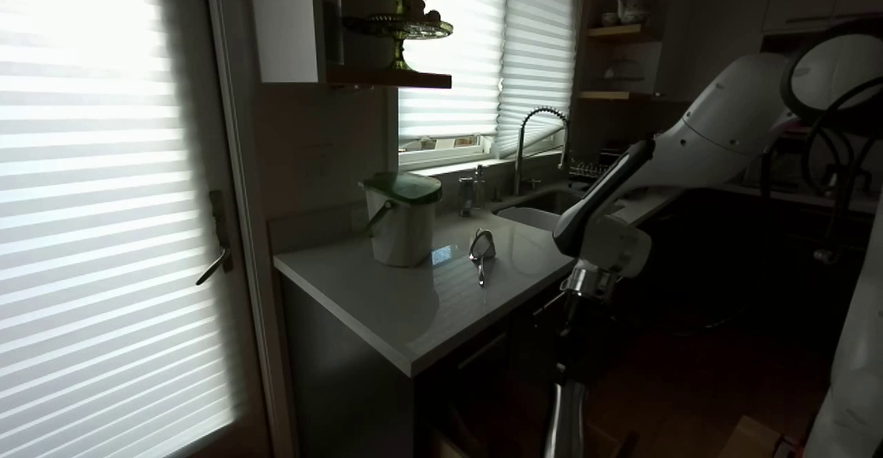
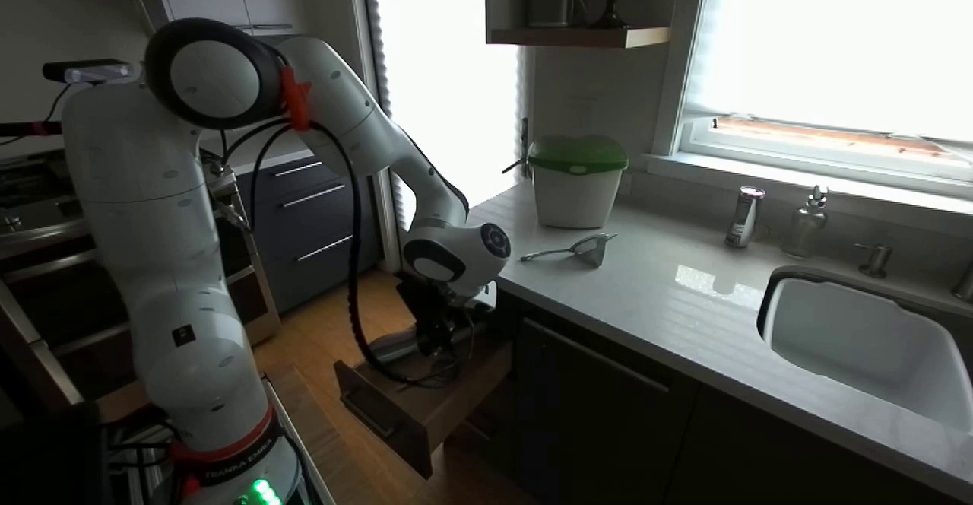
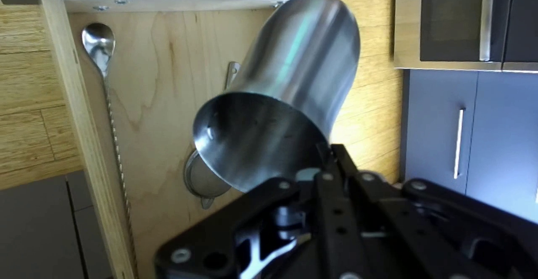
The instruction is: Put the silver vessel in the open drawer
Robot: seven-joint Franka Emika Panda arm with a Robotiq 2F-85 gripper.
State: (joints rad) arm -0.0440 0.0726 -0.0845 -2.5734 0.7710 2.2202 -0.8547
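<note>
The silver vessel is a shiny metal cylinder, tilted with its open mouth toward the wrist camera. My gripper is shut on the vessel's rim, one finger inside the mouth and one outside. In an exterior view the vessel hangs below the gripper; in an exterior view it is partly behind the dark gripper. The open drawer is pulled out under the counter. In the wrist view the vessel is over the drawer's right side and hides that wall.
A long twisted-handle spoon lies along the drawer's left wall. A small strainer lies mid-drawer, partly hidden by the vessel. The counter above carries another strainer, a white bin with a green lid and a can.
</note>
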